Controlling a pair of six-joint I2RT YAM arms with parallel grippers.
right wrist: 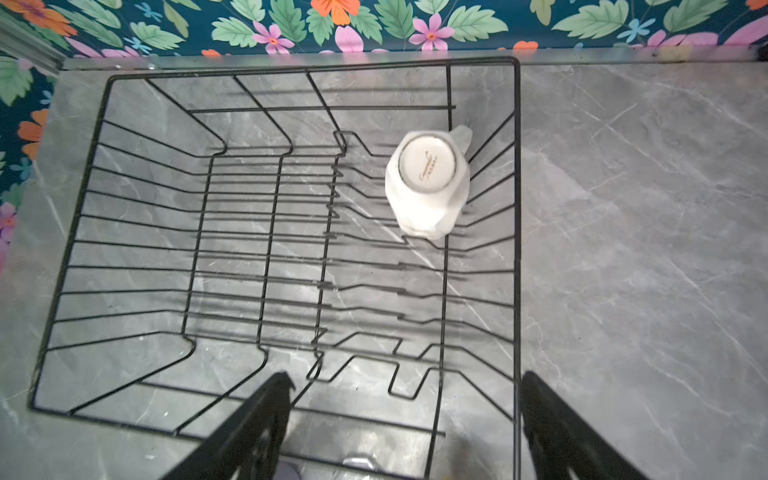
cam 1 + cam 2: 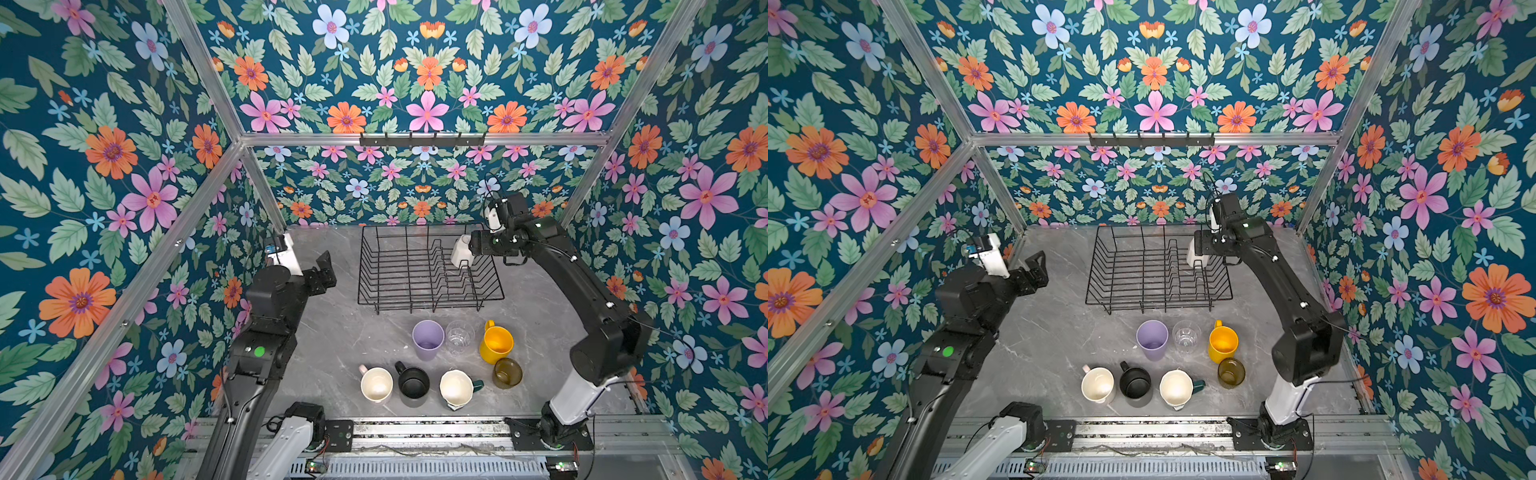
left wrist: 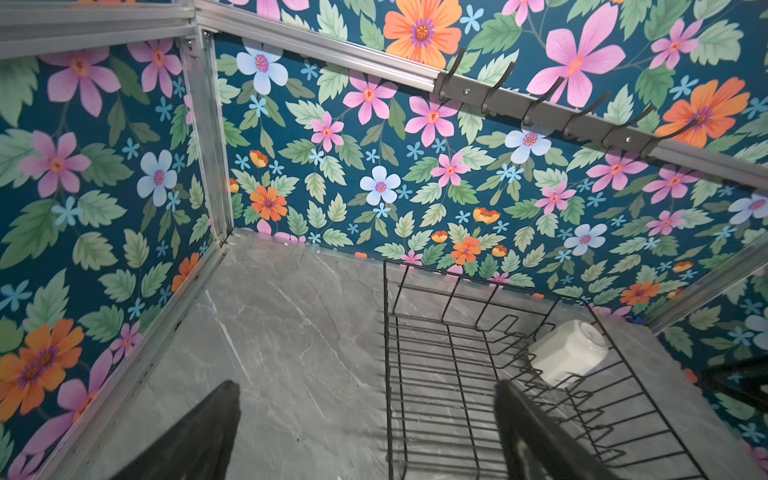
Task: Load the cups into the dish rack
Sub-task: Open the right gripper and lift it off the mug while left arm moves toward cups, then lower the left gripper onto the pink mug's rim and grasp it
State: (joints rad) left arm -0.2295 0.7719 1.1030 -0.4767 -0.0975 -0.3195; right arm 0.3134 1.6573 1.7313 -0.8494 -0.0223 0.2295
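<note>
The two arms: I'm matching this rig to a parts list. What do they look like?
Both the left arm and right arm are boxy black links on a white base segment, with black cables. The left carries a green round dot. The left end effector and right end effector each have two flat black fingers.

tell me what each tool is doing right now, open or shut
Left tool: open, holding nothing.
Right tool: open, holding nothing; the white mug sits free in the dish rack.
</note>
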